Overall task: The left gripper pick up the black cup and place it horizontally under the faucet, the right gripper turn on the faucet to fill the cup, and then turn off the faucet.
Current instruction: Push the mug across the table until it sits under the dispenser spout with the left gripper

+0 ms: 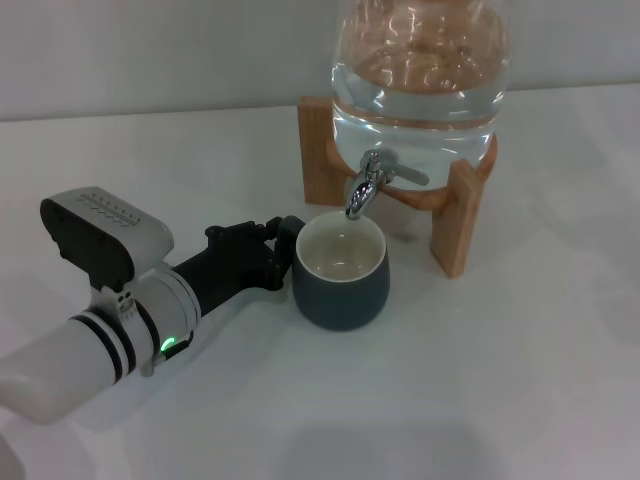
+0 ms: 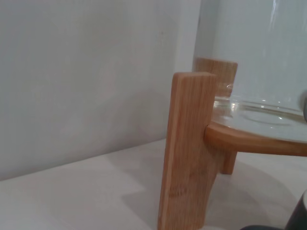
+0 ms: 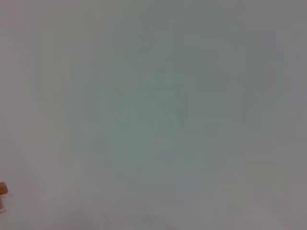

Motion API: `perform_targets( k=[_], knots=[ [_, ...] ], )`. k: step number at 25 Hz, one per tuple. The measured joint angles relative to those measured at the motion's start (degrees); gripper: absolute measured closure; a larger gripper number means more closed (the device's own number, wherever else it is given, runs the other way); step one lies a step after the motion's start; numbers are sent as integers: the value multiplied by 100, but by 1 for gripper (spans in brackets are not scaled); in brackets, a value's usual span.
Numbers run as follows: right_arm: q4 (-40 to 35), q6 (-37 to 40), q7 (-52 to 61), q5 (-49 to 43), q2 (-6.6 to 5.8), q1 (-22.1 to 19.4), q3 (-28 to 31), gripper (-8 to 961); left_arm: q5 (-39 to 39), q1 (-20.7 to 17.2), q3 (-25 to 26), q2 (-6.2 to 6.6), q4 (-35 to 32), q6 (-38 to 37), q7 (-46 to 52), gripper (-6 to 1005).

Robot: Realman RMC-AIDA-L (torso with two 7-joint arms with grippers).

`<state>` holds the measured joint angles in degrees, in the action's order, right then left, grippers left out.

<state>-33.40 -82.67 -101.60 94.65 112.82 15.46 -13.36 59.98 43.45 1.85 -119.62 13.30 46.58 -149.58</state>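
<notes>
Jaws of the left gripper (image 1: 283, 243) sit at the black cup's (image 1: 341, 274) left side, where its handle would be, though whether they clamp it I cannot tell. Upright on the white table (image 1: 480, 380), the cup shows a cream inside and stands directly under the chrome faucet (image 1: 372, 182) of the glass jar (image 1: 420, 75), which rests on a wooden stand (image 1: 455, 215) before a pale wall (image 2: 86, 72)

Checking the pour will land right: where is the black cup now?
In the head view, the black cup stands upright on the table directly below the faucet, with the left gripper at its left side.
</notes>
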Motion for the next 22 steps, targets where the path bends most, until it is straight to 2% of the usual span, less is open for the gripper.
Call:
perform_targets(
  k=[22],
  knots=[
    [0, 2, -9, 0, -5, 11, 0, 109, 42, -7, 35, 6, -26, -175, 163, 664]
  ],
)
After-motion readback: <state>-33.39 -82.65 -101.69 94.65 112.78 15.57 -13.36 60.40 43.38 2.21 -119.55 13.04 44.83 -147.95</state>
